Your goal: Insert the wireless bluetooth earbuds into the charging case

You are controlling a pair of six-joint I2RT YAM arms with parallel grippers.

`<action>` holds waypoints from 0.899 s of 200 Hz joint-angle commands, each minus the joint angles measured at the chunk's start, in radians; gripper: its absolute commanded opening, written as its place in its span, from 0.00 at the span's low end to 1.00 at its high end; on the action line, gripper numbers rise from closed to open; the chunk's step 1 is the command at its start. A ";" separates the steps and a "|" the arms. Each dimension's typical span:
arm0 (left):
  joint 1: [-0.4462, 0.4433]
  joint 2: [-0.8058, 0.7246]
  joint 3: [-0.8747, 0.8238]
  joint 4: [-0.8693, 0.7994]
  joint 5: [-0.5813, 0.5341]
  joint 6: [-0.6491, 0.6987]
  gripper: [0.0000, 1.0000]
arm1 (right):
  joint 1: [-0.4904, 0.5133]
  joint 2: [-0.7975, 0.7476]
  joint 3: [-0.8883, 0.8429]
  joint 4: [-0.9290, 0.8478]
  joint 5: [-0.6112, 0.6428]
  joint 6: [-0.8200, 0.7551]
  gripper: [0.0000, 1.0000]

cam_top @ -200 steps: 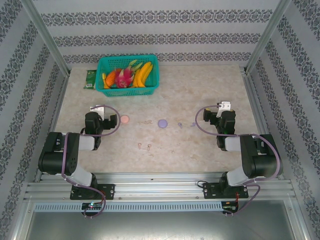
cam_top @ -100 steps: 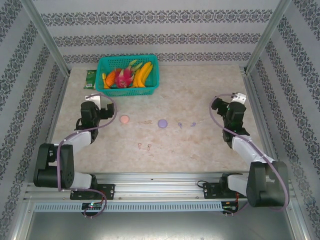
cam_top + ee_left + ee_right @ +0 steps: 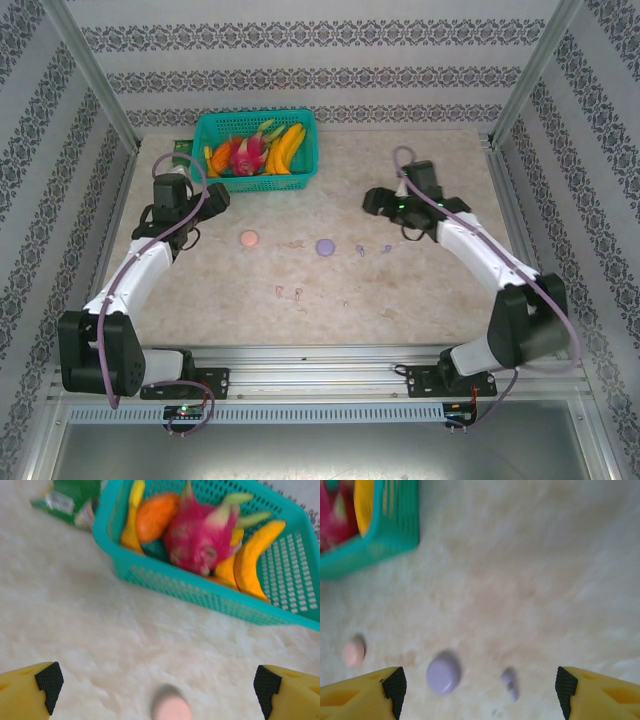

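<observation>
Wireless bluetooth earbuds (image 3: pixel 298 293), tiny and stemmed, dot the mottled table (image 3: pixel 430 290).

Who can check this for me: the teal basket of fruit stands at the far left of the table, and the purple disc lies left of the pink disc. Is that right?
Not quite. The top external view shows the purple disc lying right of the pink disc, not left of it. The teal basket of fruit does stand at the far left of the table.
</observation>
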 commanded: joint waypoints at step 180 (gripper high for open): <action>-0.246 0.058 0.041 -0.187 -0.002 -0.387 1.00 | 0.372 0.679 0.603 -0.499 0.281 0.267 0.74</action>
